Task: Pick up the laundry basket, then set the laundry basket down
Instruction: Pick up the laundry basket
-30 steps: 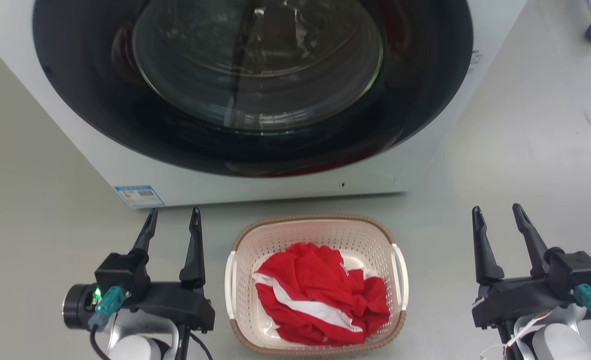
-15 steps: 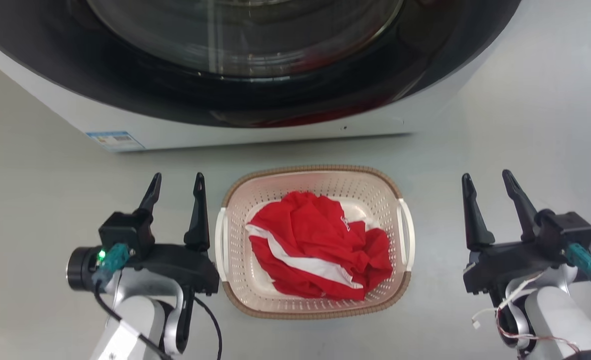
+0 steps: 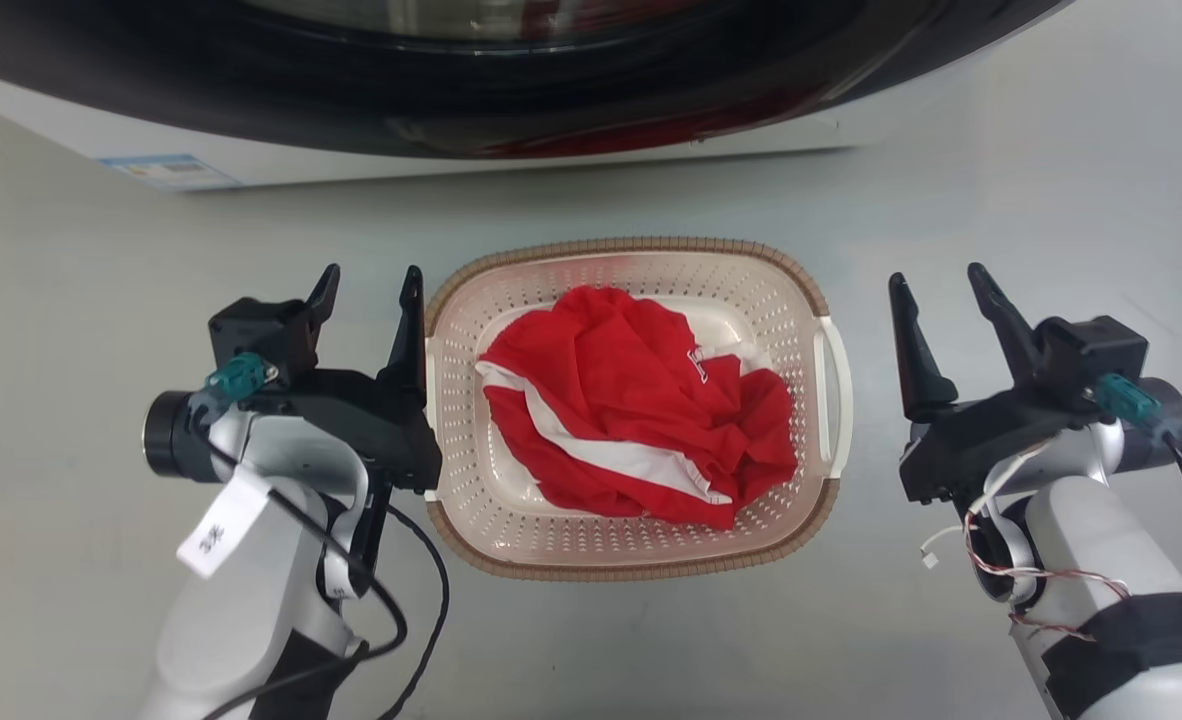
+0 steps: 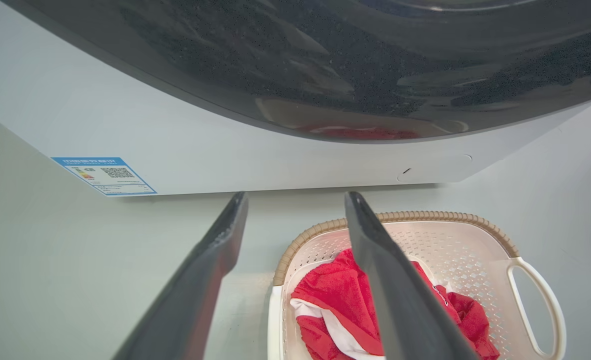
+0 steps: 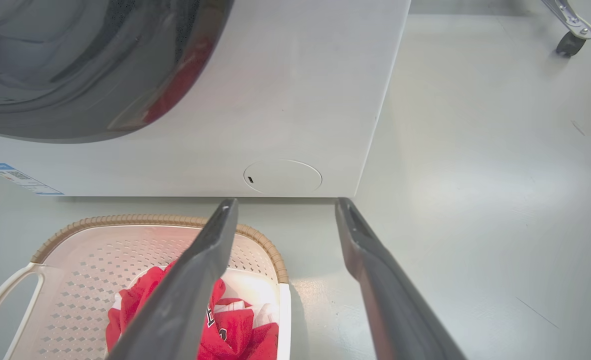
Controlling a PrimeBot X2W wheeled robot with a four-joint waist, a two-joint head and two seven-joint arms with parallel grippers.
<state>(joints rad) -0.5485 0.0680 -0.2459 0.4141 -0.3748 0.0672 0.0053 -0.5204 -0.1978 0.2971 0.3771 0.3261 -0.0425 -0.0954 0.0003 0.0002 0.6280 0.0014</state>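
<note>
Cream perforated plastic, the laundry basket (image 3: 631, 245) sits on the floor (image 3: 651, 650) near the washing machine (image 3: 451, 165), a red garment (image 3: 631, 420) heaped inside, between your left gripper (image 3: 371, 275) and right gripper (image 3: 936, 277), both with jaws spread and empty. Your left inner finger (image 3: 409, 340) is just beside the left handle (image 3: 430, 420), while the right gripper stands apart from the right handle (image 3: 844, 400), so bring it in, hook both loops, close together and lift level.

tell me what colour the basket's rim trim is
Brown, woven-look, on the cream-white basket; the head view shows it best.
</note>
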